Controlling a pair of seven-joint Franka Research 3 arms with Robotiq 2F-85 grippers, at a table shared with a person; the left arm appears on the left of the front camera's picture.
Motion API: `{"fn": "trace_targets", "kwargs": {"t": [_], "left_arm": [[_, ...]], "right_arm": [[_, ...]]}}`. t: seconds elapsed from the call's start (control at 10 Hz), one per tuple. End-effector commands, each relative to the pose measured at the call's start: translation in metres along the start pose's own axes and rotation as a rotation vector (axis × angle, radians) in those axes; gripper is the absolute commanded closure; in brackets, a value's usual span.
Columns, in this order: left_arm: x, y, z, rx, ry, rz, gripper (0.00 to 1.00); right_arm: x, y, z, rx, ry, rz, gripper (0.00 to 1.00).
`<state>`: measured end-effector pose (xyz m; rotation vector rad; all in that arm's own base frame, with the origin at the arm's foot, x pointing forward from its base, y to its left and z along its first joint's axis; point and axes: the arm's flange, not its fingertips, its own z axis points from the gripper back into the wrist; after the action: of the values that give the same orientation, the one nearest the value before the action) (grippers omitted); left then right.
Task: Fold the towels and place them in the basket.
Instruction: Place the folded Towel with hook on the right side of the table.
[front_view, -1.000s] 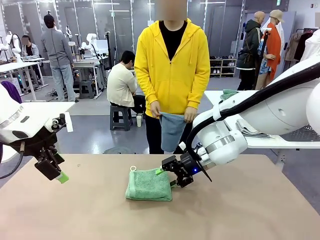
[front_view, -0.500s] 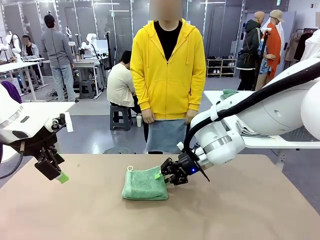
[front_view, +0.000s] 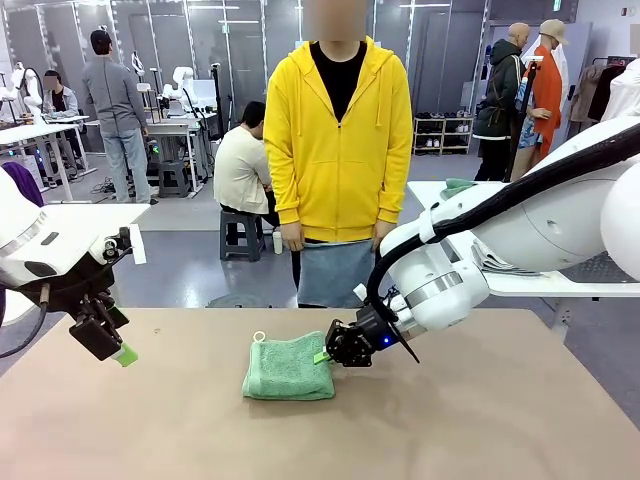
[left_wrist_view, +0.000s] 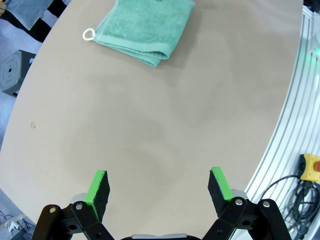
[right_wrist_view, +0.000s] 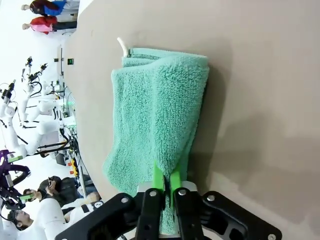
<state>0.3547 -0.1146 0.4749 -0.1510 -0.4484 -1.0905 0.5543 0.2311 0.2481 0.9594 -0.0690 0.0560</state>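
A folded mint green towel (front_view: 288, 367) with a white loop lies mid-table. My right gripper (front_view: 325, 356) is shut on its right edge. In the right wrist view the green pads (right_wrist_view: 158, 176) pinch the towel (right_wrist_view: 155, 125) at its near end. My left gripper (front_view: 115, 350) hangs open above the table's left side. The left wrist view shows its fingers spread over bare table (left_wrist_view: 165, 125), with the towel (left_wrist_view: 145, 30) far ahead. A person in a yellow hoodie stands at the far side and holds a pale grey-blue towel (front_view: 335, 272) at waist height. The basket is partly in view on the white side table at the right, behind my right arm.
The tan table (front_view: 480, 420) has open surface on both sides of the green towel. In the left wrist view its curved edge runs along a metal rail (left_wrist_view: 295, 140), with cables beyond. Other people and workbenches stand far behind.
My right gripper closed on the green towel's right edge and nudged the towel slightly left. The person lowered the grey-blue towel to hang flat at the waist. My left arm stayed still.
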Motion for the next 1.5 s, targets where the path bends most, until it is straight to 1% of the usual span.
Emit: {"fn": "trace_targets", "kwargs": {"t": [0.0, 0.1, 0.6, 0.7, 0.8, 0.9, 1.0, 1.2, 1.4], "left_arm": [[0.001, -0.001, -0.001, 0.012, 0.009, 0.016, 0.00], [0.001, -0.001, -0.001, 0.012, 0.009, 0.016, 0.00], [0.001, -0.001, -0.001, 0.012, 0.009, 0.016, 0.00], [0.001, -0.001, -0.001, 0.012, 0.009, 0.016, 0.00], [0.001, -0.001, -0.001, 0.012, 0.009, 0.016, 0.00], [0.001, -0.001, -0.001, 0.012, 0.009, 0.016, 0.00], [0.001, -0.001, -0.001, 0.012, 0.009, 0.016, 0.00], [0.001, -0.001, -0.001, 0.012, 0.009, 0.016, 0.00], [0.001, -0.001, -0.001, 0.012, 0.009, 0.016, 0.00]], "right_arm": [[-0.002, 0.003, -0.002, -0.006, -0.017, -0.024, 1.00], [0.000, 0.000, 0.000, 0.000, 0.000, 0.000, 1.00], [0.000, 0.000, 0.000, 0.000, 0.000, 0.000, 1.00], [0.000, 0.000, 0.000, 0.000, 0.000, -0.002, 0.94], [-0.004, 0.005, 0.016, 0.013, 0.006, 0.022, 0.95], [-0.007, 0.000, 0.031, -0.020, 0.014, 0.039, 0.95], [-0.008, -0.009, 0.050, -0.040, -0.001, 0.047, 0.95], [-0.008, -0.024, 0.093, -0.051, -0.051, 0.043, 0.95], [-0.011, -0.044, 0.153, -0.115, -0.119, 0.029, 0.95]]}}
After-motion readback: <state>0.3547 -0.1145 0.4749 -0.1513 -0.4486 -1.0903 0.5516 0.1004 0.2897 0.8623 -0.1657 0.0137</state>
